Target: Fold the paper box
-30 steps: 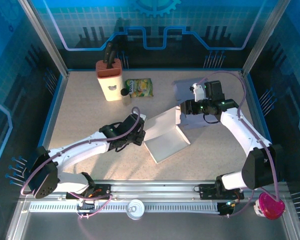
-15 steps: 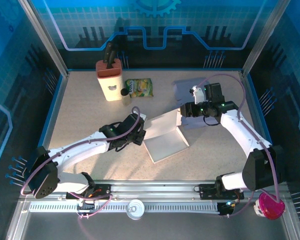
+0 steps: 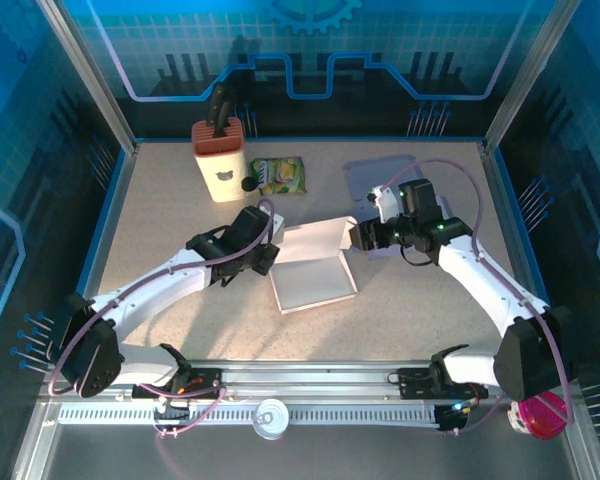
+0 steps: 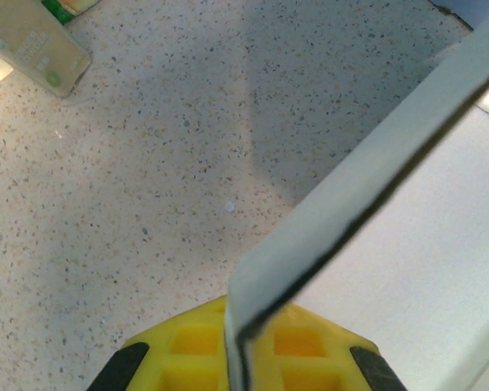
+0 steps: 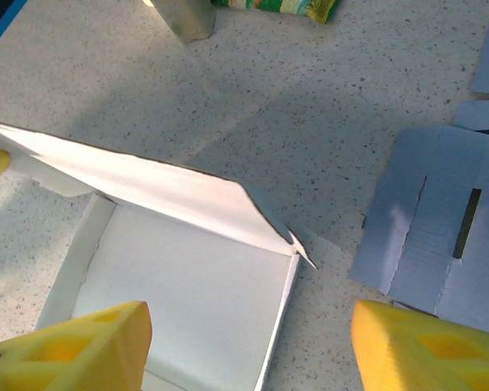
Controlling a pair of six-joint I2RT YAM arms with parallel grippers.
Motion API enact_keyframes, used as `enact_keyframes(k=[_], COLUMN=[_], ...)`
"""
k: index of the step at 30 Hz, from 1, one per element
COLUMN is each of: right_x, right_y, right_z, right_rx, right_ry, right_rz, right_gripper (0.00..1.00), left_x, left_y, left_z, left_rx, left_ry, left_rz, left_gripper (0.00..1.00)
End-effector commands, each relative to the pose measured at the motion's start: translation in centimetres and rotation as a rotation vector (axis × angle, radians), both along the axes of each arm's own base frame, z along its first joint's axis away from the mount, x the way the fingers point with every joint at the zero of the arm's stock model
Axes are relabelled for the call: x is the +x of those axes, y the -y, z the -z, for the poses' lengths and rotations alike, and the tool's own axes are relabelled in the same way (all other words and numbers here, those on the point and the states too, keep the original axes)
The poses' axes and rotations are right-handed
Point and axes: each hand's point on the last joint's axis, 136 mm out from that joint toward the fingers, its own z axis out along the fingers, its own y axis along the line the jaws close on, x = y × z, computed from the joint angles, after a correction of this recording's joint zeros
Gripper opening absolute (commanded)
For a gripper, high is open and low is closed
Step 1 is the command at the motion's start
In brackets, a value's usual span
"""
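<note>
The white paper box [image 3: 310, 268] lies open on the table's middle, its rear flap tilted up. My left gripper [image 3: 268, 244] is at the box's left rear corner, shut on the thin edge of a raised white wall. In the left wrist view that wall [image 4: 367, 163] runs up from between the yellow fingers [image 4: 187, 354] of the left gripper [image 4: 238, 346]. My right gripper [image 3: 360, 238] hovers at the box's right rear corner. It is open, and in the right wrist view the right gripper [image 5: 253, 350] has the box [image 5: 187, 285] below it, untouched.
A beige holder with a red top [image 3: 220, 160] and a green snack packet [image 3: 278, 175] stand at the back left. A flat grey box blank [image 3: 380, 178] lies behind the right gripper and appears as the box blank [image 5: 440, 236] beside the box.
The box slid left and settled flatter. The left gripper closed on its wall and moved up-left with it. The right gripper's jaws widened and followed to the left.
</note>
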Motion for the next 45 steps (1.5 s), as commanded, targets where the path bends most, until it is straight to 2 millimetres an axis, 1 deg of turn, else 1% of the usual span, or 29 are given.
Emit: enact_keyframes(k=[1, 6, 8, 10, 13, 16, 20, 22, 27, 31, 37, 42, 45], right_x=[1.0, 2.3, 2.9, 3.2, 3.2, 3.2, 3.3, 3.2, 3.1, 3.5, 3.6, 3.3, 3.3], right_y=[0.0, -0.5, -0.5, -1.1, -2.1, -2.8, -2.9, -2.8, -2.6, -2.7, -3.0, -3.7, -3.9], right_z=[1.4, 2.6, 3.2, 3.4, 3.3, 3.4, 3.7, 3.8, 3.6, 3.3, 3.4, 2.7, 2.4], right_rx=[-0.056, -0.113, -0.133, -0.131, -0.129, -0.129, -0.144, -0.150, -0.154, -0.164, -0.188, -0.204, -0.228], right_ry=[0.027, 0.036, 0.023, 0.022, 0.030, 0.027, 0.018, 0.016, 0.025, 0.038, 0.048, 0.080, 0.090], right_rz=[-0.011, -0.047, -0.044, -0.063, -0.096, -0.113, -0.109, -0.105, -0.094, -0.084, -0.064, -0.020, 0.037], right_gripper=[0.66, 0.66, 0.64, 0.61, 0.55, 0.49, 0.37, 0.35, 0.29, 0.18, 0.08, 0.00, 0.00], left_x=[0.7, 1.3, 1.4, 1.4, 1.6, 1.7, 2.0, 2.0, 2.1, 2.3, 2.5, 3.1, 3.5], left_y=[-0.5, -1.1, -1.2, -1.2, -1.3, -1.2, -1.3, -1.3, -1.1, -1.0, -0.5, -0.5, -0.3], left_z=[0.5, 0.9, 1.0, 1.1, 1.4, 1.5, 1.6, 1.6, 1.7, 1.7, 1.4, 1.4, 0.9], left_rx=[0.062, 0.057, 0.051, 0.054, 0.059, 0.064, 0.069, 0.067, 0.059, 0.054, 0.014, -0.013, -0.057], left_ry=[-0.014, -0.015, -0.016, -0.019, -0.025, -0.029, -0.026, -0.024, -0.027, -0.028, -0.027, -0.029, -0.021], left_rz=[0.038, 0.018, 0.015, 0.016, 0.012, 0.012, 0.005, 0.000, -0.003, -0.008, -0.028, -0.089, -0.145], left_gripper=[0.00, 0.00, 0.00, 0.00, 0.00, 0.00, 0.00, 0.00, 0.00, 0.00, 0.00, 0.00, 0.00])
